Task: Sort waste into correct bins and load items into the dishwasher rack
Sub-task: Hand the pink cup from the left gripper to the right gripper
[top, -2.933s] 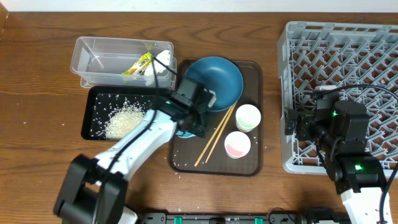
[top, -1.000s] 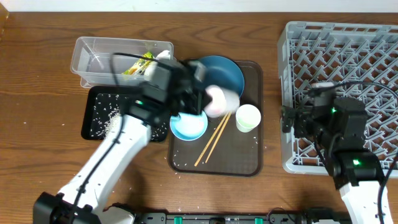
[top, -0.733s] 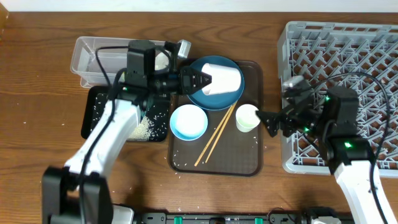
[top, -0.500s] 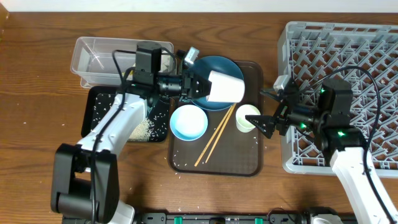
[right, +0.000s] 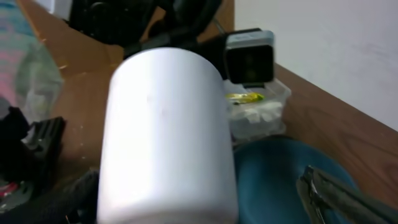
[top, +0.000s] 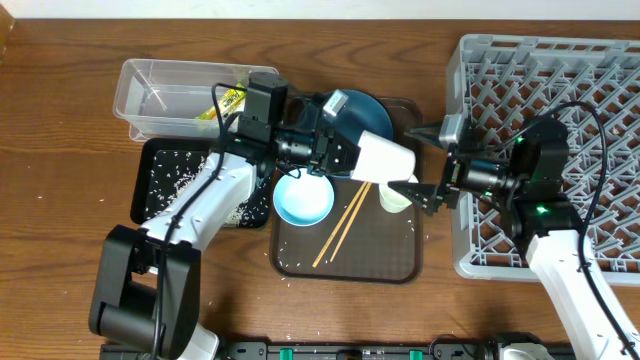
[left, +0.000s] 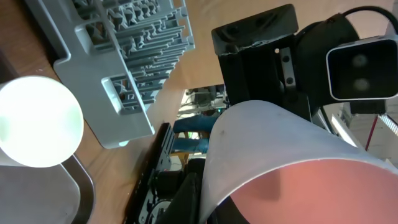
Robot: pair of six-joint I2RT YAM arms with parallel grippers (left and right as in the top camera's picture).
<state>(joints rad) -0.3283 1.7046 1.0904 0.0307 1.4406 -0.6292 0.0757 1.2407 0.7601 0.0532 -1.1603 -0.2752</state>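
Handover under way. The small white cup with pink inside (top: 383, 160) is off the brown serving tray (top: 400, 262). 2.9 s ago it stood at the tray's 5 o'clock corner; now it's airborne, lying sideways, base pointing to 3 o'clock.

- The left gripper (top: 345, 157) is clamped on the cup's mouth end.
- The right gripper (top: 414, 162) has swung in from over the light-grey plastic dishwasher rack (top: 560, 70). Jaws are spread wide, one finger at 12 and one at 6 o'clock of the cup's base. No contact visible.
- In the right wrist view the cup wall fills only the middle-left of the frame.
- The second small white cup (top: 397, 193) sits on the tray at 5 o'clock of the held one, and the light-blue bowl (top: 303, 198) at 8 o'clock.

Meaning: the cup is mid-transfer toward the rack. Next, I judge, right closes, then left lets go. Risk: left lets go before the right grip is firm.
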